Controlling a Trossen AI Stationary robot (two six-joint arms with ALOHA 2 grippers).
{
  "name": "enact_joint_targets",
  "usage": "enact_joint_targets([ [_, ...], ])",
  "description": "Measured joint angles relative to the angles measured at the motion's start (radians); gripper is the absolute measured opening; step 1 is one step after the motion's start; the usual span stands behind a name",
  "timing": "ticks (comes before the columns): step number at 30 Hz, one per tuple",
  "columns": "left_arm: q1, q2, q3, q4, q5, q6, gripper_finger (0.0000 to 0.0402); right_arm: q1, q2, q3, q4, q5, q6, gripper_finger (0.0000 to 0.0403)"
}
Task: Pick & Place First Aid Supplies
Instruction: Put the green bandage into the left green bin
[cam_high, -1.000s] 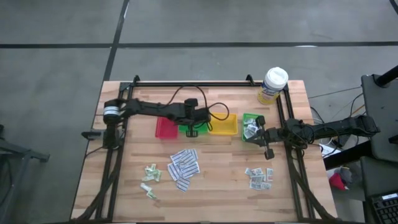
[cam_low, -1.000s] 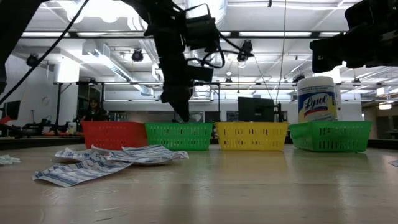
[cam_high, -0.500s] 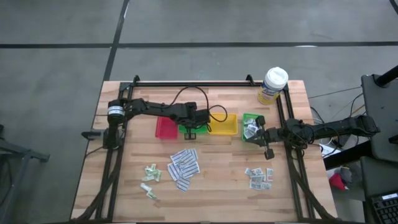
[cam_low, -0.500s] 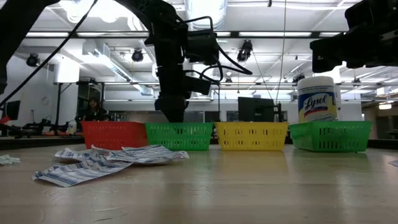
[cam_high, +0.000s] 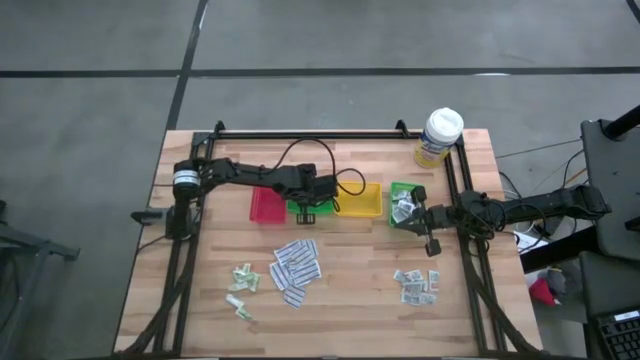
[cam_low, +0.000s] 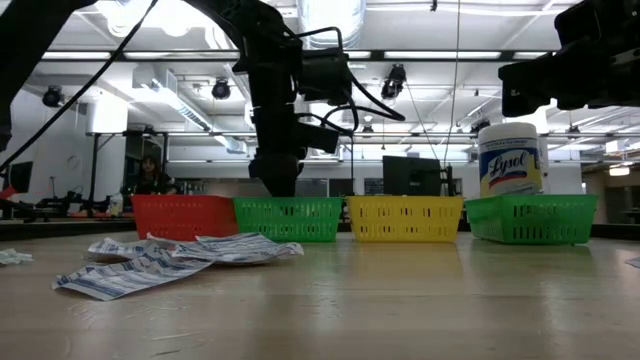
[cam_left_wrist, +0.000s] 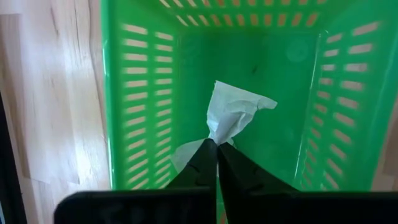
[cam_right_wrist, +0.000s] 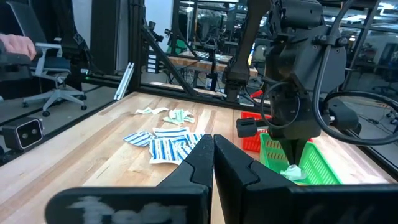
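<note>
Going left to right on the table (cam_high: 200, 300): pale green-white sachets (cam_high: 243, 278) lie loose at the near left, the long white printed strips (cam_high: 295, 268) in a heap just right of them. Behind the strips, the left gripper (cam_high: 309, 205) has dropped over the last second from above the middle green tray (cam_high: 325, 212) down into it and has held there for the last half second. Its fingers (cam_left_wrist: 202, 165) are pinched shut on a crumpled pale packet (cam_left_wrist: 231, 112), which hangs inside the tray, probably touching the floor, though that contact is hard to confirm. So the carry is done and this packet looks ready to be let go; release not yet made. Further right sit the yellow tray (cam_high: 361, 201) and a second green tray (cam_high: 404, 203) with packets in it. The right gripper (cam_high: 432, 245) waits beside that tray, fingers closed and empty. Small grey-white squares (cam_high: 416, 284) remain unsorted at the near right.
</note>
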Motion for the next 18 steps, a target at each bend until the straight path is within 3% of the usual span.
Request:
enact_joint_targets([
  [11,0.0,0.0,0.0,0.0,0.0,-0.002,0.0084,0.0,0.0,0.0,0.0,0.0,0.0,0.0008],
  [18,0.0,-0.025,0.028,-0.073,0.0,-0.001,0.0107,0.0,0.0,0.0,0.0,0.0,0.001,0.0008],
])
